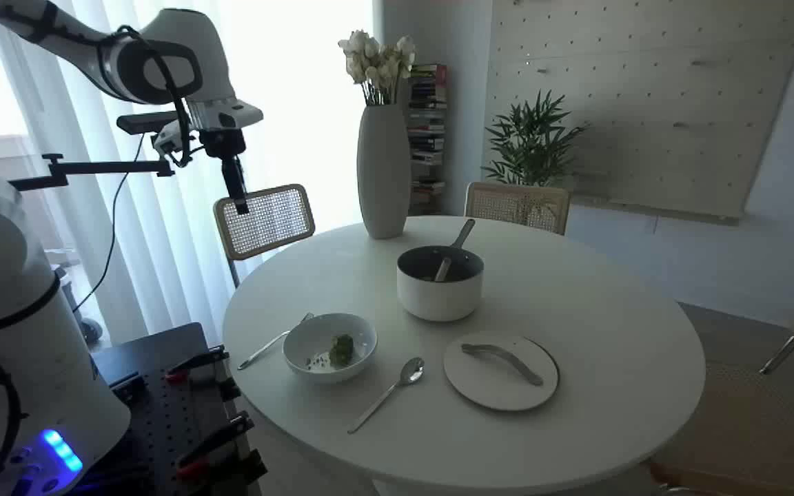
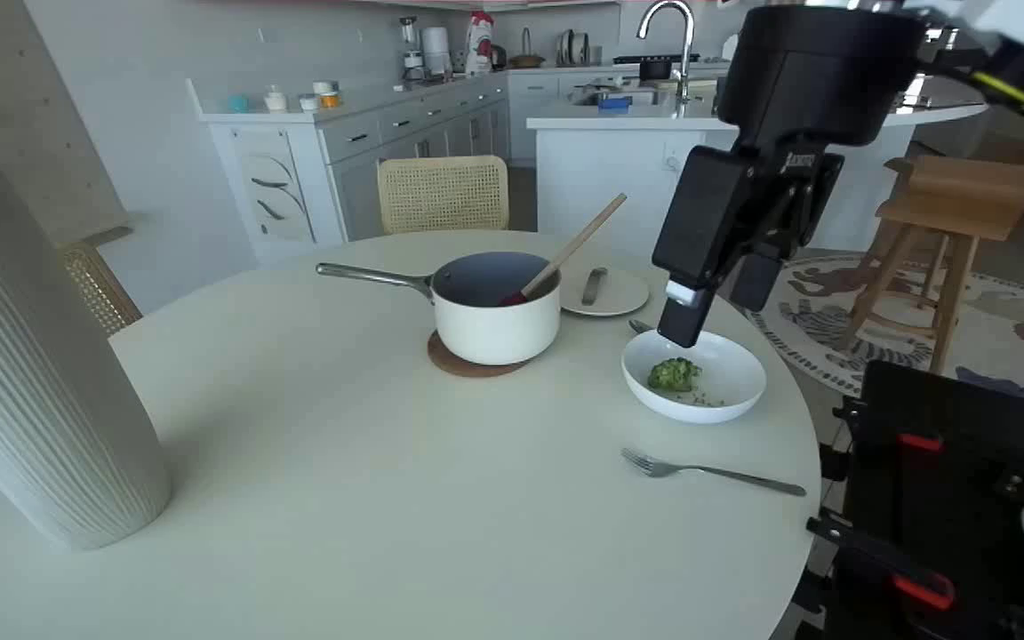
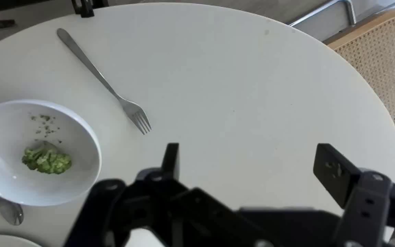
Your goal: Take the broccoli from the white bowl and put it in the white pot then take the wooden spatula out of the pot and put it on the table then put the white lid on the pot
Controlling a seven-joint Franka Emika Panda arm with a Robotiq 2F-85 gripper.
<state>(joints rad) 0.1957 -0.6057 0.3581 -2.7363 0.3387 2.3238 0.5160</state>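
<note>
- Wrist view: the fingers are standing wide apart, released, and are hanging above the counter.
- Both exterior views: the fingers are pointing downward at a slant.
- Broccoli: the single green piece is lying inside the white bowl; small crumbs are lying scattered beside it.
- White bowl: this part is resting upright on the counter and, in the wrist view, is sitting to the left of the fingers.
- White pot: the vessel is standing upright on the round brown mat; its side handle is extending outward.
- Wooden spatula: the utensil is leaning at a tilt inside the white pot; its upper end is projecting beyond the rim.
- White lid: the disc is lying flat near the white pot, apart from it; its curved grip is facing upward.
- Fork: this item is resting on the counter near the white bowl.
- Spoon: in an exterior view, this item is lying on the counter between the white bowl and the white lid.
- Vase: the tall container is standing upright on the counter and is holding white flowers.
</note>
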